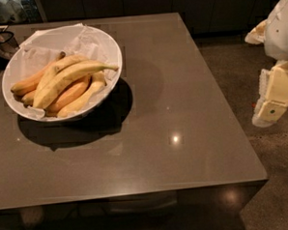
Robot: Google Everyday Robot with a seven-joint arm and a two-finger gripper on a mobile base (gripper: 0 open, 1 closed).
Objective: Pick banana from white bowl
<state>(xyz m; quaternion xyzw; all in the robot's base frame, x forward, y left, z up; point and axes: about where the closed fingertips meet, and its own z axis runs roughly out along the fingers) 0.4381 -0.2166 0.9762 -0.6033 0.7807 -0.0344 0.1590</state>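
Gripper (271, 105): hangs off the right side of the table (181, 86), over the floor (263, 178), well apart from the bowl; fully open; nothing seen in its hold
Arm (282, 27): white and cream segments at the right border of the view, running up out of frame
Banana (72, 77): lies on top of the pile in the white bowl (112, 51), thin dark-tipped stem pointing right toward the rim, blunt end down toward the left front
Neighbours: shorter, deeper yellow bananas (70, 94) touching it from beneath and on both sides
Lining: crumpled white paper (43, 45) under the fruit, spilling over the far rim
Weight: probably light, well within a two-finger hold
Stiffness: likely firm enough to lift from one point without sagging, yet soft under the skin, so prone to bruising if squeezed hard
Surface: smooth skin, probably a little slippery; rounded section likely to roll between flat pads
Where to hold: best across the thick middle of the curve, from above, closing across its width; away from the thin stem, which could snap or let the fruit swing
Risks: pinching a neighbour along with it; catching the paper; nudging the bowl on the smooth tabletop
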